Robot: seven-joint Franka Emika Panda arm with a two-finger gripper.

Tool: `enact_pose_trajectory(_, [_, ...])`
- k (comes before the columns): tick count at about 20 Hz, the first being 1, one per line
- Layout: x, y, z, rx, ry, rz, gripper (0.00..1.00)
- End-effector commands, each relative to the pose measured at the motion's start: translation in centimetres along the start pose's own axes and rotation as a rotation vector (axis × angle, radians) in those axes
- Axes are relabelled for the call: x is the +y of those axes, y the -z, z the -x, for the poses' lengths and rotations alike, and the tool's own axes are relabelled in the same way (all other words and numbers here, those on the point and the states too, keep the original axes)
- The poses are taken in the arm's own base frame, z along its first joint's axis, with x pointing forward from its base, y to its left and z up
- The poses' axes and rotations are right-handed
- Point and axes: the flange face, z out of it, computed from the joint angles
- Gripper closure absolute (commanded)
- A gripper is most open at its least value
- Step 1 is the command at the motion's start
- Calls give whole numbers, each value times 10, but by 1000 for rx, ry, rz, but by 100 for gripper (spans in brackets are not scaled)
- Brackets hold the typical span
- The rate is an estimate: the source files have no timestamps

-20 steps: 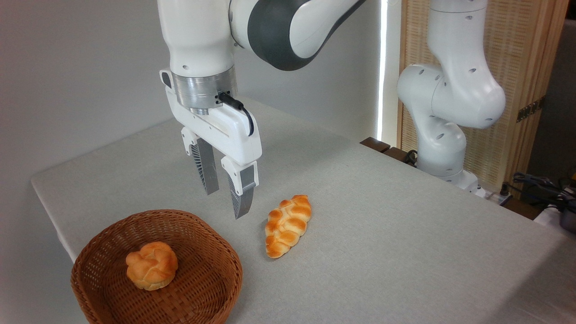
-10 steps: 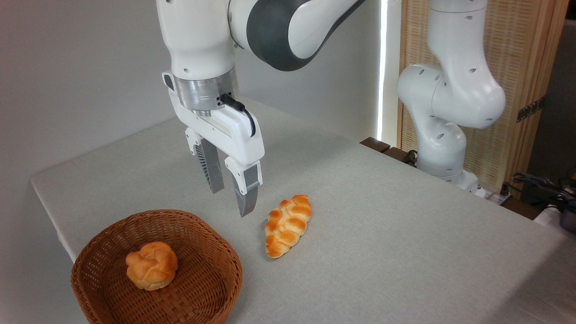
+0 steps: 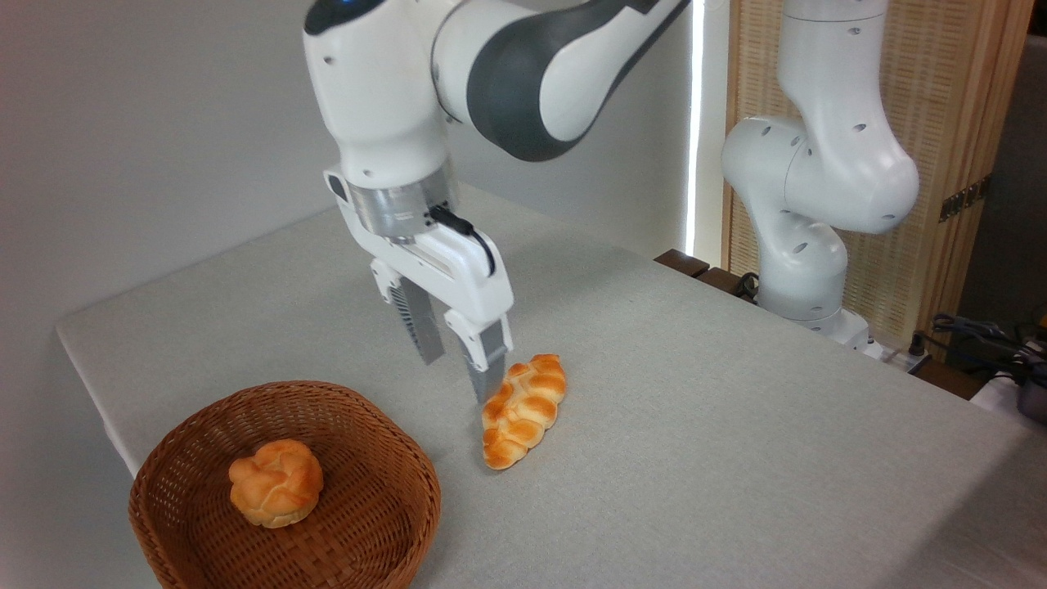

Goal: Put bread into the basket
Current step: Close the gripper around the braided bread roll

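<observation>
Near the centre of the counter [image 3: 695,425], the bread [image 3: 523,411] lies flat on the grey cloth surface, at about 2 o'clock from the basket [image 3: 384,507] and clearly outside it. Above the loaf's upper left flank hangs the end effector [image 3: 458,378], released, its jaws standing apart with nothing between them; the nearer finger appears to overlap the loaf's edge in this view, and contact cannot be confirmed. The step in hand is judged to be the approach for the grasp. To do it well, centre the jaws across the loaf's narrow width near its middle, so one finger descends on each long side, then lower until the fingertips reach close to the counter before closing. Apply moderate force: the loaf is long and tapered, and a grip near a pointed end would likely let it swing or slip. The bread is braided, glossy and golden-orange, with rounded lobes and pointed ends. The basket is round, low-sided, woven brown wicker with a ribbed weave, and it already holds a small knotted bun [image 3: 276,483] on its left side, leaving free floor toward 3 o'clock.
</observation>
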Motion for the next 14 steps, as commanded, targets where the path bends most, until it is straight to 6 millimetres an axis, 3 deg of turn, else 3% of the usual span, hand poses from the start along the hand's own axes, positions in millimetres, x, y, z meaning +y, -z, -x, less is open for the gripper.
enact_pose_trajectory(1, [6, -8, 21, -14, 70, 17, 0])
enact_pose_trajectory(7, [-9, -31, 47, -31, 172, 38, 0])
enact_pose_trajectory(14, [-10, -49, 36, -36, 165, 41, 0])
